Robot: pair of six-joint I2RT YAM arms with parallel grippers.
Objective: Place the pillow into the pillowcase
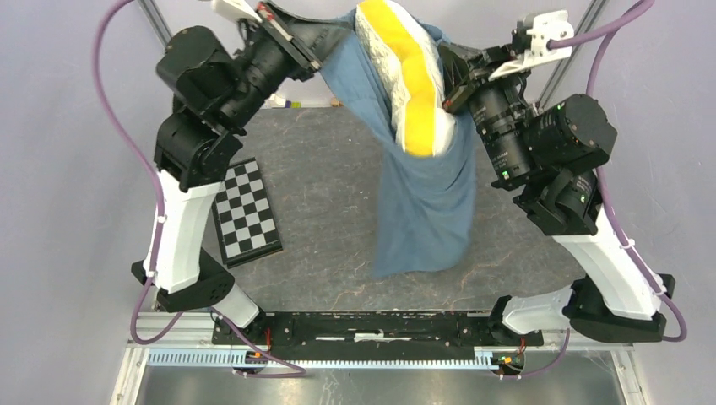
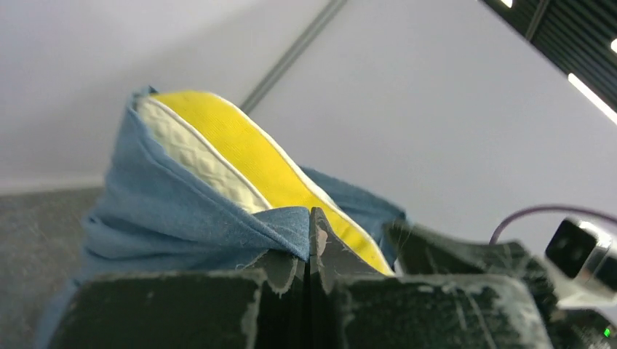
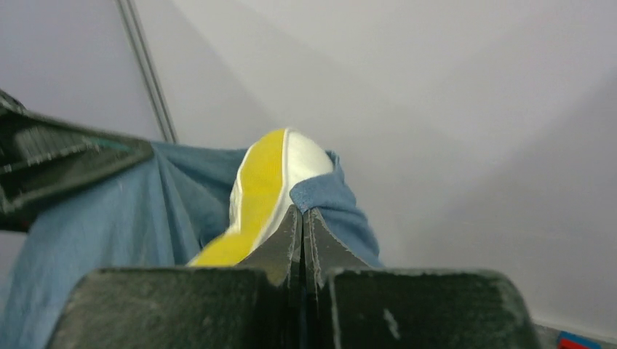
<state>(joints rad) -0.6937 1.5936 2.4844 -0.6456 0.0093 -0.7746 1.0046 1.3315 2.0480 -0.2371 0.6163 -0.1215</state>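
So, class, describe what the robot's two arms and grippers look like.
The left arm and right arm have bulky black joints, white lower links, purple cables alongside. The left gripper and right gripper have dark, scuffed, tapering fingers.

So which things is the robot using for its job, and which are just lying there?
In the job: the pillow, the pillowcase, the left gripper and the right gripper, both pinching the pillowcase's edge.
Just lying about: the checkerboard on the table.
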